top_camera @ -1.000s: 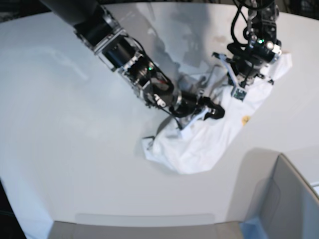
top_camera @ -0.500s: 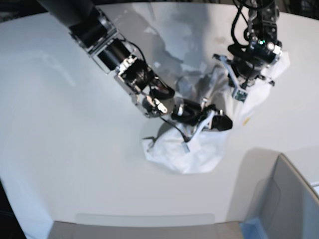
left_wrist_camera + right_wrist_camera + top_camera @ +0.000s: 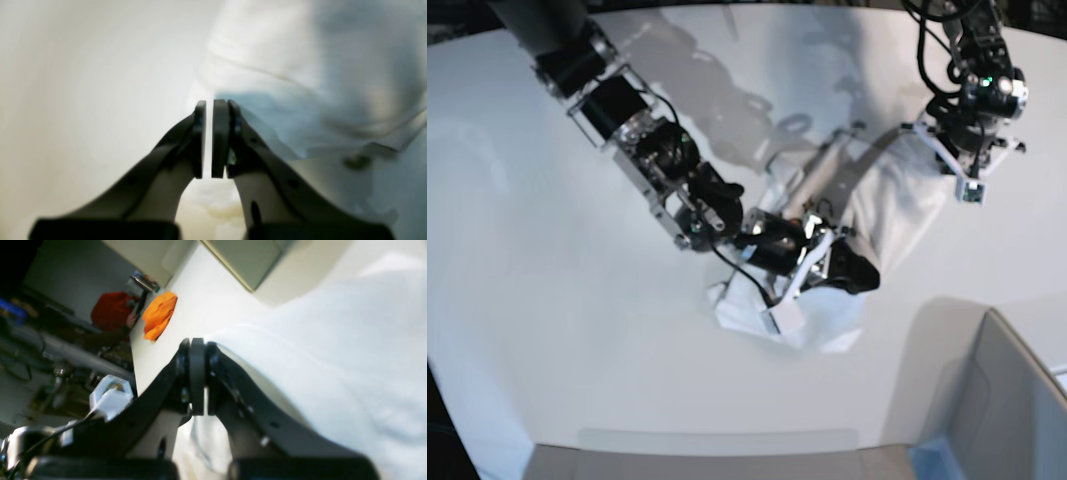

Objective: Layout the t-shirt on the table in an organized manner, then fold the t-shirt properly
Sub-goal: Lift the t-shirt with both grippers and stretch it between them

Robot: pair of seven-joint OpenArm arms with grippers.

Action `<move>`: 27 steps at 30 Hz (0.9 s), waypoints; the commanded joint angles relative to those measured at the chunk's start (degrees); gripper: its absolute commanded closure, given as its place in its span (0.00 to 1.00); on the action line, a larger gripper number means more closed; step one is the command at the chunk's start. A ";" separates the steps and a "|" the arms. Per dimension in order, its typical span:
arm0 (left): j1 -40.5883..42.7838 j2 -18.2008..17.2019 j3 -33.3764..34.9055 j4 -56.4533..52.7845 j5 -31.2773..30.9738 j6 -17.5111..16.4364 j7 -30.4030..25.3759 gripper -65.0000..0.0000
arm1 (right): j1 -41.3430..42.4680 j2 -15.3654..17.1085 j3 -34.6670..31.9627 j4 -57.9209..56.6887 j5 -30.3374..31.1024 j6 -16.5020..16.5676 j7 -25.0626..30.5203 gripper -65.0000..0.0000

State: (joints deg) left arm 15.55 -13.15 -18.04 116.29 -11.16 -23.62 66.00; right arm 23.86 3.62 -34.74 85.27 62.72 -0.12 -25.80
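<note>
The white t-shirt [image 3: 892, 195] lies bunched on the white table [image 3: 547, 250], right of centre. My right gripper [image 3: 852, 272] is shut on a fold of it and holds that part up off the table. In the right wrist view the pads [image 3: 196, 373] press together with the t-shirt [image 3: 333, 356] spreading from the tip to the right. My left gripper [image 3: 957, 155] hovers at the shirt's far right end. In the left wrist view its jaws [image 3: 208, 103] stand a narrow slit apart with nothing between them. The t-shirt [image 3: 283, 66] lies beyond.
A grey box [image 3: 997, 400] with a blue corner stands at the front right; its wall also shows in the right wrist view [image 3: 260, 260]. An orange cloth [image 3: 159, 315] lies near the table's far edge, with a person in red [image 3: 111, 311] behind it.
The right gripper has lifted its fold of the shirt up and toward the front. The left gripper has parted its jaws, let go of the shirt and swung up and right.
</note>
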 commanded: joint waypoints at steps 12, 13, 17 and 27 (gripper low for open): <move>-0.21 -0.44 -4.07 1.03 0.04 0.19 -0.63 0.92 | 1.77 9.26 11.23 24.48 -2.37 -5.37 1.41 1.00; -0.21 -0.44 -3.98 1.03 0.04 0.19 -0.63 0.92 | 1.86 10.23 12.98 26.51 -2.37 -5.73 1.41 1.00; -0.12 -0.44 -3.72 1.03 0.04 0.19 -0.63 0.92 | 1.15 14.10 19.93 29.58 -2.37 -9.07 1.49 1.00; -0.21 1.41 -1.69 1.03 -3.04 0.19 -1.16 0.93 | -7.02 19.64 29.51 29.76 -2.19 -13.37 1.49 1.00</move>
State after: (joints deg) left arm 15.73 -11.40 -19.86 116.29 -13.61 -23.24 65.95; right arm 15.64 22.41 -6.07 114.04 60.16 -13.98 -26.44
